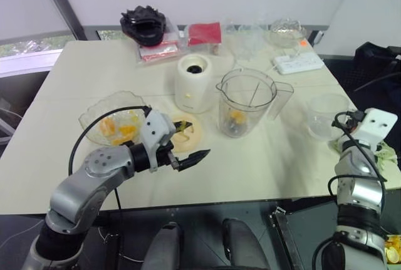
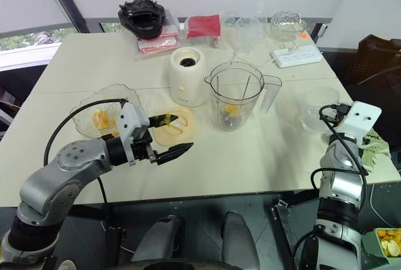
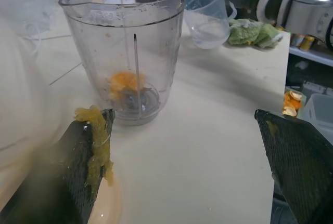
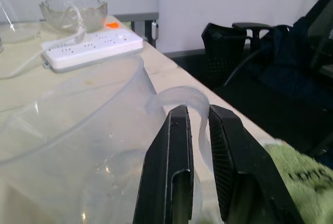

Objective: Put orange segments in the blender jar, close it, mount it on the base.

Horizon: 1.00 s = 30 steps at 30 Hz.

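Observation:
The blender jar [image 1: 244, 104] stands upright and uncovered at mid-table, with one orange segment [image 1: 237, 116] lying on the blade at its bottom. The cream base [image 1: 195, 82] stands just left of the jar. More orange segments [image 1: 118, 129] lie in a scalloped glass bowl [image 1: 94, 112] at the left. My left gripper [image 1: 190, 141] hovers open over the pale-yellow lid [image 1: 191, 137], pointing toward the jar, and orange pulp [image 3: 96, 141] sticks to one of its fingers. My right gripper [image 4: 195, 110] is shut on the thin handle of a clear plastic cup [image 1: 326, 116] at the table's right side.
A white power strip [image 1: 298, 63] and a second glass bowl [image 1: 287, 32] sit at the back right. A black object [image 1: 144, 24] and a red packet [image 1: 203, 33] lie at the back. A green cloth [image 1: 390, 152] lies by the right edge.

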### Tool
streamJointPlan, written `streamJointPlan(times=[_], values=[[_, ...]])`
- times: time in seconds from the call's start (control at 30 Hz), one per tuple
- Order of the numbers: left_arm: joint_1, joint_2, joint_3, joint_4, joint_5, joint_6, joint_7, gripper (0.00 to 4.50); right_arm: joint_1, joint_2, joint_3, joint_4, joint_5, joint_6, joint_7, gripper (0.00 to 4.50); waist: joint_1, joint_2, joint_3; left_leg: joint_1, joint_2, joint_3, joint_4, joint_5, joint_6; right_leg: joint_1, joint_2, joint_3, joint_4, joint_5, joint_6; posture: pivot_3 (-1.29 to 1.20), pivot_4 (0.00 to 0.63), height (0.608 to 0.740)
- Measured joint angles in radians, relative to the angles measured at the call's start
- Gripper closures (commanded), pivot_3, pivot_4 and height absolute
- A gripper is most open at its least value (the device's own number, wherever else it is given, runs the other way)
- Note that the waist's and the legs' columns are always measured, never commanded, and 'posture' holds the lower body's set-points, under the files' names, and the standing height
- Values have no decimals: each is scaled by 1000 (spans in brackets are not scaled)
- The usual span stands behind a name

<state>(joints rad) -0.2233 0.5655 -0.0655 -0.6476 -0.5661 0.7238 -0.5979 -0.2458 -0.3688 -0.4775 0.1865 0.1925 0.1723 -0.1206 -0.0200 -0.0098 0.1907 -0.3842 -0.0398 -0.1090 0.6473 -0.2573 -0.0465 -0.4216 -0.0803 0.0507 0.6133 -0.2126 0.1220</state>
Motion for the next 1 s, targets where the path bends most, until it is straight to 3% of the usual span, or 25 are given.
streamJointPlan(times=[0.1, 0.33, 0.43, 0.63, 1.0], values=[[-14, -73, 27, -5, -28, 39, 80, 0, 55, 31, -19, -23, 15, 44, -17, 3929, 2, 0, 0, 0, 0, 0, 1, 0, 0, 0, 0, 0, 0, 0, 0, 0, 150, 740], [-14, -6, 3, -23, -25, 50, 60, 0, 34, 38, -56, 19, 40, 83, -60, 3929, -4, 2, 0, 1, 0, 1, -1, 0, 0, 0, 0, 0, 0, 0, 0, 0, 150, 740], [-14, 7, 5, -21, -20, 47, 50, 0, 8, 28, -72, 49, 48, 84, -65, 3107, -1, 2, 0, 0, 0, 0, -1, 0, 0, 0, 0, 0, 0, 0, 0, 0, 150, 740], [-14, 5, 4, -21, -13, 46, 50, 0, -3, 12, -82, 78, 47, 82, -69, 122, -1, 2, 0, 0, 0, 0, -1, 0, 0, 0, 0, 0, -1, 0, 0, 0, 150, 740], [-4, 0, 1, -21, -8, 30, 37, 0, -8, -15, -80, 117, 29, 57, -67, 50, -17, 2, 0, 0, 0, 0, -1, 0, 0, 0, 0, 0, 0, 0, 0, 0, 150, 740]])
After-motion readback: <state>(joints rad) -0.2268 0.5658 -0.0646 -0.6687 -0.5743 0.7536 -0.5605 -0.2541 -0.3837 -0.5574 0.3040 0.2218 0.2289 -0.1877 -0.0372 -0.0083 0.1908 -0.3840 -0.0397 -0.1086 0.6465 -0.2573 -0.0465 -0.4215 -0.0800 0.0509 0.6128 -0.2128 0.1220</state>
